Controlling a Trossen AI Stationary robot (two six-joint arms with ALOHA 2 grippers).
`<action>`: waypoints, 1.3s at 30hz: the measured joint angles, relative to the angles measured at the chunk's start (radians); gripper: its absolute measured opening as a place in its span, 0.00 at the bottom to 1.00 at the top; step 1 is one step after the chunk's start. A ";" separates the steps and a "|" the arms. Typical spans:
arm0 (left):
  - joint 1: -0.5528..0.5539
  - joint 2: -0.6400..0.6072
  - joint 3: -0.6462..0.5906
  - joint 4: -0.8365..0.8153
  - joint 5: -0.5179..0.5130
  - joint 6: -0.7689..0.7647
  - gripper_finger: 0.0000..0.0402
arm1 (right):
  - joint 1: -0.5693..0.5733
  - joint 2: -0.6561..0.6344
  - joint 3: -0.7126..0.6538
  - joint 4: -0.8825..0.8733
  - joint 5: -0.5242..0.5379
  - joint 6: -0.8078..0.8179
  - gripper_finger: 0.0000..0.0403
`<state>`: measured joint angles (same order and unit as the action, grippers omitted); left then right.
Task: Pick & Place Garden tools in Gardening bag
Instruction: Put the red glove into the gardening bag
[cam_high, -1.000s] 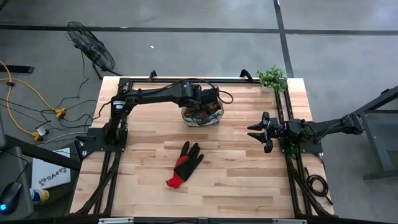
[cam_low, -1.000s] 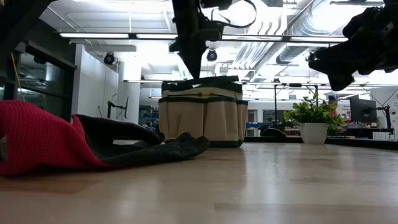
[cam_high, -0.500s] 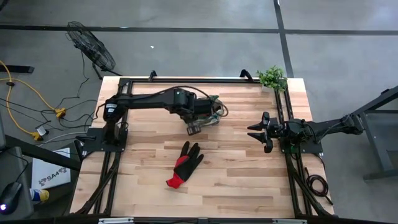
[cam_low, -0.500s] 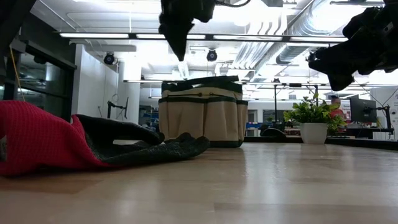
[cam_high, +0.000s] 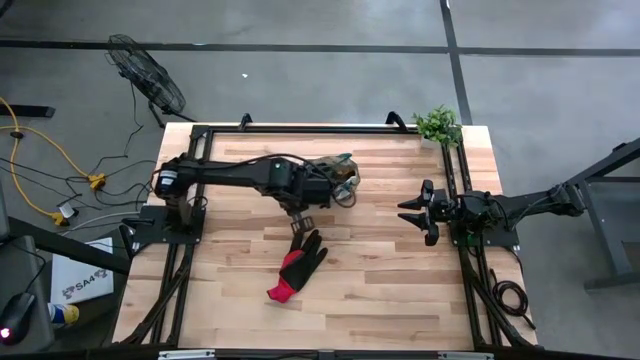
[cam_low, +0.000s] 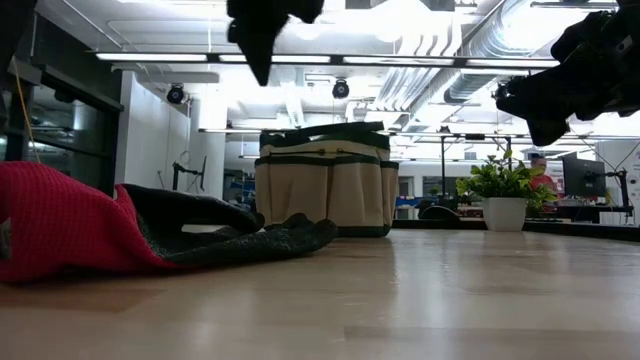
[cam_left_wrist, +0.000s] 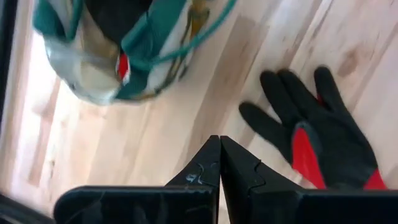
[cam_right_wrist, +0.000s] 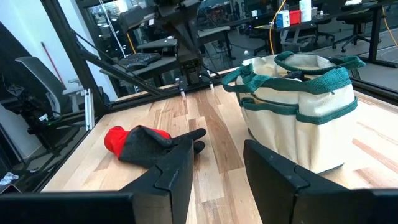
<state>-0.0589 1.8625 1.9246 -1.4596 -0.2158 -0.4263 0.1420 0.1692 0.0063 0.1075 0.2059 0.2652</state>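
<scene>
One black-and-red glove lies flat on the table's middle, fingers toward the far edge, and it also shows in the left wrist view. The gardening bag, tan with green trim and loop handles, stands upright on its base at the far middle. Something dark and red shows in its mouth. My left gripper is shut and holds nothing. It hangs pointing down, high above the table between the bag and the glove's fingertips. My right gripper stands open and level at the table's right.
A green potted plant stands at the far right corner. Black frame rails run along the table's left, far and right sides. Bare wood lies near and right of the glove.
My left gripper, still shut and holding nothing, has left its place above the bag's mouth. It has gone toward the table's near edge and a little left, rising slightly, and now hangs just short of the glove's fingertips. Bag and glove have kept still.
</scene>
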 joint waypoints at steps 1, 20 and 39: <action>-0.006 -0.012 -0.019 0.001 0.004 -0.011 0.00 | 0.000 0.000 0.000 0.000 0.000 0.000 0.33; -0.247 -0.325 -0.590 0.330 0.050 -0.196 0.16 | 0.000 0.006 0.000 0.000 0.000 0.000 0.33; -0.288 -0.352 -0.872 0.862 0.093 -0.549 0.57 | 0.000 0.007 0.000 0.000 0.000 0.000 0.33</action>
<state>-0.3465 1.5105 1.0531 -0.5978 -0.1231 -0.9751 0.1421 0.1761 0.0062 0.1078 0.2062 0.2652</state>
